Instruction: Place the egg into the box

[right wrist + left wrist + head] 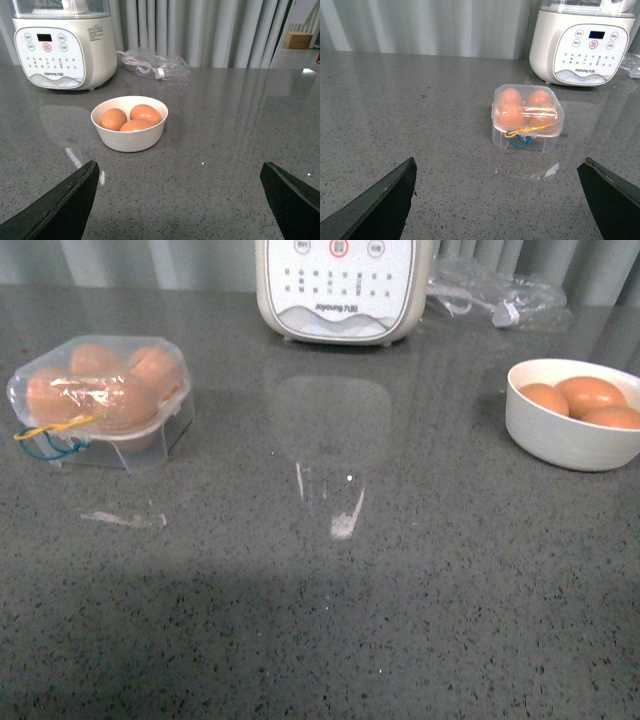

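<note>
Counter: grey speckled stone, glossy, seen in all 3 views. Cooker: white appliance w/ button panel, stood at the far edge, centre; its reflection is seen on the counter in front. Bowl: white, round, placed far right, well apart from the box; 3 brown eggs are held in it. Box: clear plastic, lid shut, set at far left of the counter; 4 brown eggs are counted inside via left wrist view, all cells filled. Bag: clear plastic w/ white cable inside, laid behind the bowl, right of the cooker. Egg: orange-brown, the middle one in the bowl, touching its 2 neighbours; not distinguishable from the others. Cord: yellow & blue, looped at the box's front edge. Left gripper: spread wide, nothing held, dark fingers seen above the counter, box ahead of them. Right gripper: likewise spread wide, nothing held, bowl ahead. Neither arm is seen in front view.
</note>
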